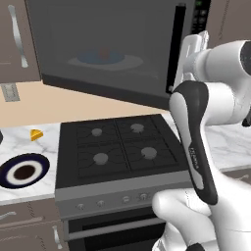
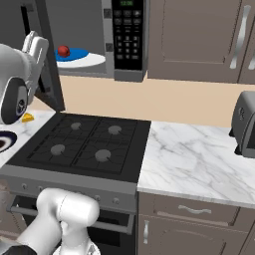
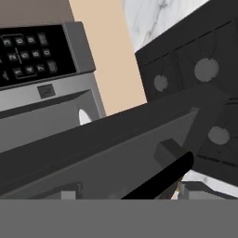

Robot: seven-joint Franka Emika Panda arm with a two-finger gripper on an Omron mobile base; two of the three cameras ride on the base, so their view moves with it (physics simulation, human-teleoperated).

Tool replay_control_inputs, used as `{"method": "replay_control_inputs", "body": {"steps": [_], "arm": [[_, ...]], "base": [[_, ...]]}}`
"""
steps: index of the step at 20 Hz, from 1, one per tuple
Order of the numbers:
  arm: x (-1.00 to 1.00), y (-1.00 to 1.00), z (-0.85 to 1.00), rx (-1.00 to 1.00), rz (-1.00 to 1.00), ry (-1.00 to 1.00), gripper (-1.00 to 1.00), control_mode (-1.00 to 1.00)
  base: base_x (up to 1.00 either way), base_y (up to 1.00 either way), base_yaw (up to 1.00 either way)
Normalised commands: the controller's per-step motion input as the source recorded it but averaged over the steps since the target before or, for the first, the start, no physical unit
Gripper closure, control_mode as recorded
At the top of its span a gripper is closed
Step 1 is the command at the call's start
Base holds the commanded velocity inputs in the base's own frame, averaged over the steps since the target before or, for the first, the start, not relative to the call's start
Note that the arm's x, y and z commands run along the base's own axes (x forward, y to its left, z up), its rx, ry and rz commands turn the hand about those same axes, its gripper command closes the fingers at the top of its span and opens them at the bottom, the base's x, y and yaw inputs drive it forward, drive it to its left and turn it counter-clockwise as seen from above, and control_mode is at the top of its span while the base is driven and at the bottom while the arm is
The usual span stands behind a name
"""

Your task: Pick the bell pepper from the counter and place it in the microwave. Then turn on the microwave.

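In the left base view we find the bell pepper [image 1: 104,53] already on the white turntable [image 1: 105,60] inside the microwave [image 1: 112,44], dim behind the glass of the part-open door [image 1: 105,49], with the claw [image 1: 196,46] at the door's handle edge; we judge the step in hand to be swinging that door shut, best done by a steady push near the handle until it seats. In the right base view the pepper reads as a small round red lump on the blue plate on the turntable, left of the keypad [image 2: 127,35], well clear of the desk [image 2: 194,159]. In the hand view the door's free side edge and black handle [image 3: 160,179] lie close below, and we cannot tell whether the claw is released or clenched.
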Motion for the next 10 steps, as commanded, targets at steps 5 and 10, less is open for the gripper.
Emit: {"method": "replay_control_inputs", "body": {"steps": [5, 10], "arm": [[0.5, -0.21, 0.0, 0.0, -0.02, 0.03, -1.0, -1.0], [0.54, -0.17, 0.0, 0.0, -0.02, 0.06, -1.0, -1.0]], "base": [[0.0, 0.0, 0.0], [0.0, 0.0, 0.0]]}}
